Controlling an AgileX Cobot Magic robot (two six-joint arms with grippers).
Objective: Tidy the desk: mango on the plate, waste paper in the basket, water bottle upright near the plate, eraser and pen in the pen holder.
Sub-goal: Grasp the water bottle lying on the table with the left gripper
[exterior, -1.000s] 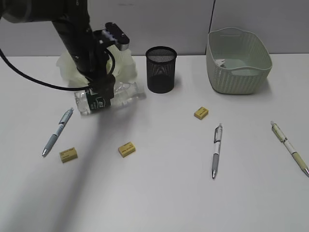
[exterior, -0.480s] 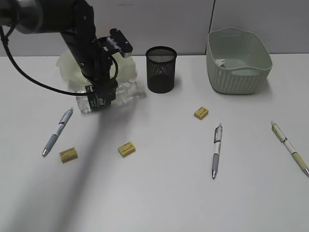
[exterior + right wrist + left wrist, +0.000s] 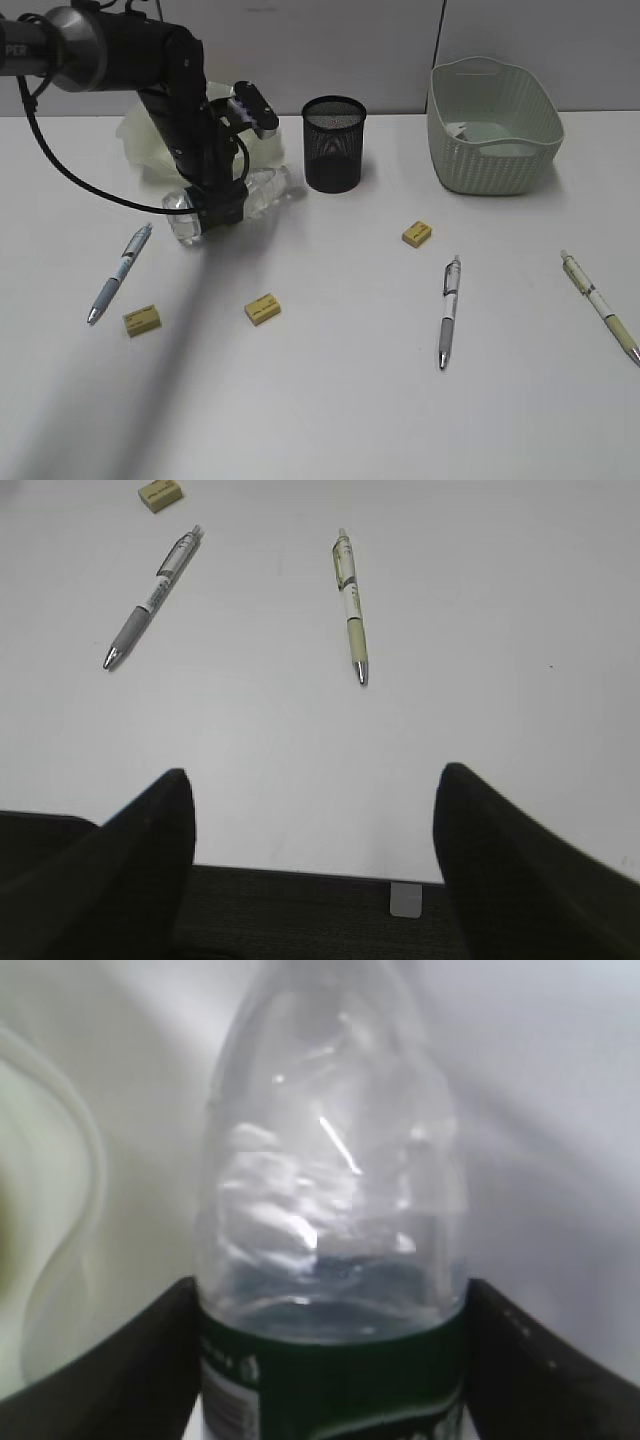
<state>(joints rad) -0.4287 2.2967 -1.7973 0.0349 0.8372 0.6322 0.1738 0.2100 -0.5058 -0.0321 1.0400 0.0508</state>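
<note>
Left gripper (image 3: 212, 205) is clamped around the bottle (image 3: 232, 203) at its green label – bottle's lying on its side on the desk (image 3: 330, 400), just in front of the plate (image 3: 150, 140) and left of the pen holder (image 3: 334, 143). Right gripper (image 3: 312, 825) – fingers spread wide, nothing in them, above two pens.

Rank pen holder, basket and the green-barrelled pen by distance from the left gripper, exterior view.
From the left gripper, shut on the water bottle at back left:
1. Pen holder, just to its right, back centre.
2. Basket, back right.
3. Green-barrelled pen, far right edge, nearer the front.
</note>
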